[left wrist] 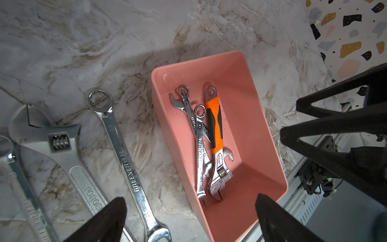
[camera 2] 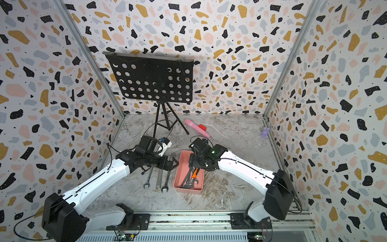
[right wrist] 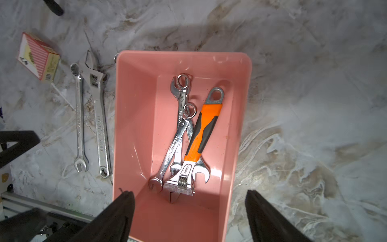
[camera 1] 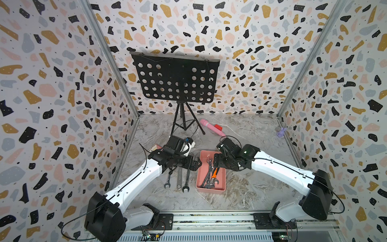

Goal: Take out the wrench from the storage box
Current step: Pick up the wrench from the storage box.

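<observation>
The salmon-pink storage box (camera 1: pixel 201 167) (camera 2: pixel 181 165) lies on the marble table. In it are an orange-handled adjustable wrench (right wrist: pixel 204 130) (left wrist: pixel 214 125) and several silver wrenches (right wrist: pixel 178 138) (left wrist: pixel 199 146), crossed over each other. My right gripper (right wrist: pixel 189 194) (camera 1: pixel 216 161) hangs open and empty over the box's far end, above the wrench heads. Just left of the box my left gripper (left wrist: pixel 190 201) (camera 1: pixel 198 163) is open and empty too. Under it, three wrenches lie side by side on the table: a long silver one (left wrist: pixel 123 155) (camera 1: pixel 187 180), a large adjustable one (left wrist: pixel 62 150) and another (left wrist: pixel 18 178).
A black music stand (camera 1: pixel 174 79) on a tripod stands at the back. A pink microphone (camera 1: pixel 211 126) and a red block (camera 1: pixel 218 126) lie behind the arms, and a purple figure (camera 1: pixel 281 132) sits by the right wall. A small red-and-white carton (right wrist: pixel 38 56) lies far left.
</observation>
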Tool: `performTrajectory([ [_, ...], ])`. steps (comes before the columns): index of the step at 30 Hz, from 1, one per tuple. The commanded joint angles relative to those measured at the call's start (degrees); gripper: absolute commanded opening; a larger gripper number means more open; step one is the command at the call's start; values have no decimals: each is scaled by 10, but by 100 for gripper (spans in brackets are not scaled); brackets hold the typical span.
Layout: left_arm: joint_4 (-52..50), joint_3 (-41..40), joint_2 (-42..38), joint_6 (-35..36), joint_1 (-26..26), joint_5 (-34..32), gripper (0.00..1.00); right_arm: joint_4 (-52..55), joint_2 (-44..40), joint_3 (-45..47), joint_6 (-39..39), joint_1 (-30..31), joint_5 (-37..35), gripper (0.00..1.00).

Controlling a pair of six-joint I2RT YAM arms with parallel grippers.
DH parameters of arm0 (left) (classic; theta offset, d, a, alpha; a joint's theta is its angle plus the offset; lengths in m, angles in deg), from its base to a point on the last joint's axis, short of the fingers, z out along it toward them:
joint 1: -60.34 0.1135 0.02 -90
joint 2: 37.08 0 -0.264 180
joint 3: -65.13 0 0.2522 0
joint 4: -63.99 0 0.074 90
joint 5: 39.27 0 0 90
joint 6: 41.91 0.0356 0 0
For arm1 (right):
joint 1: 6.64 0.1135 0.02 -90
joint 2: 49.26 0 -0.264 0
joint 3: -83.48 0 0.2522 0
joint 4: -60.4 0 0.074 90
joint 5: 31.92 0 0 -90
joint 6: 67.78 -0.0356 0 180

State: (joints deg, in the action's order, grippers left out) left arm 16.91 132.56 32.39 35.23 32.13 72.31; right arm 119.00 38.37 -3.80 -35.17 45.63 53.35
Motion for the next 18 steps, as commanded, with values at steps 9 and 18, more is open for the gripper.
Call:
performTrajectory([
  [9,3,-29,-23,7,25,25,100,59,124,-41,-127,14,-14,62],
  [18,2,-36,-18,6,25,27,100,54,203,-73,-139,14,-21,48],
])
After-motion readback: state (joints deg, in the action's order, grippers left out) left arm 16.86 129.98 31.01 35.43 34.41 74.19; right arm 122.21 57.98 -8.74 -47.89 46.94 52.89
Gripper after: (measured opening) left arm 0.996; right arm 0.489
